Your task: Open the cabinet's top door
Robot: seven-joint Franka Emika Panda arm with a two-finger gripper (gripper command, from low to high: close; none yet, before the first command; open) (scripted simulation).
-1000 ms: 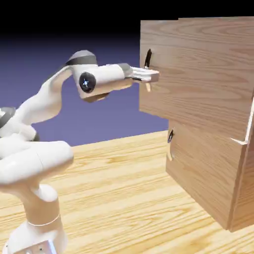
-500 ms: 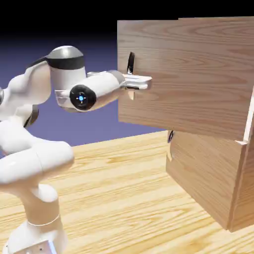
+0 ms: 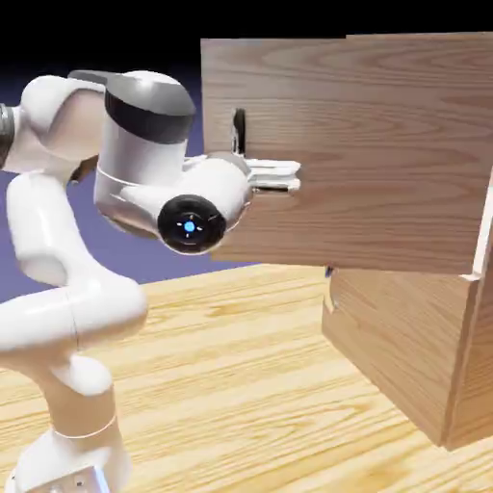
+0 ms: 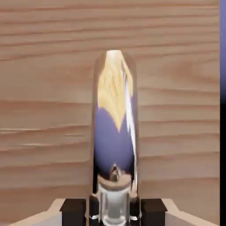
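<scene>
at top door (image 3: 366, 144) | pincer (image 4: 114, 212) clamps handle (image 4: 114, 123) (exterior view hides grip) | door swung out

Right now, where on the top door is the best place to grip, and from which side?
The handle on the top door: a vertical bar standing off the panel, so fingers straddle it head-on from the front, as the gripper does.

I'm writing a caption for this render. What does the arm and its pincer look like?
A glossy white arm of rounded segments, with a dark grey band at one joint and a black round cap with a blue dot. The pincer is pale, with flat fingers; the hand view shows black pads.
</scene>
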